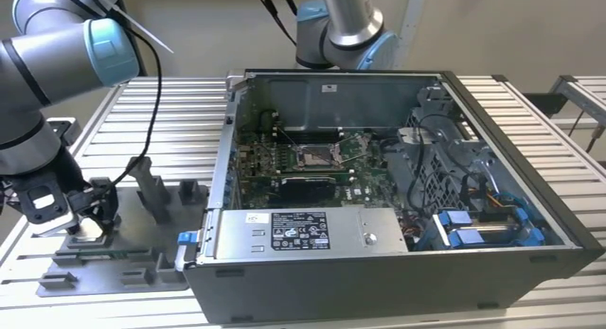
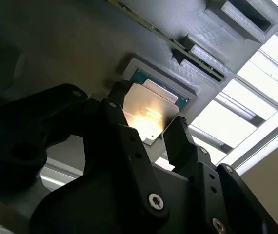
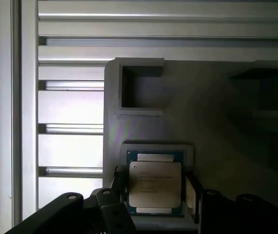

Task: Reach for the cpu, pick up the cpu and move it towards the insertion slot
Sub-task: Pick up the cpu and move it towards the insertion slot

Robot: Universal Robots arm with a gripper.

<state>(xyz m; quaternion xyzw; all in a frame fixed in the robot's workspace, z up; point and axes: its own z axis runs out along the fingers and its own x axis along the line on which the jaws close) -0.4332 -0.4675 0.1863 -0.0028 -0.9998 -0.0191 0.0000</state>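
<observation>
The cpu (image 3: 155, 183) sits in a recess near the fixture's (image 3: 212, 112) edge, held square for pickup. The tool (image 1: 90, 219) straddles it, fingers (image 2: 178, 141) open at opposite sides. The slot (image 1: 316, 156) is well apart.

In the exterior view the grey arm (image 1: 42, 67) reaches in from ten o'clock with its blue-capped joint (image 1: 109, 49) held high. It drops through the wrist (image 1: 28, 159) to the black gripper (image 1: 90, 219) at eight o'clock, which points downward. In both wrist views its two fingers (image 2: 124, 131) (image 3: 118, 183) seem parted rather than closed, though dim light blurs the gap.
</observation>
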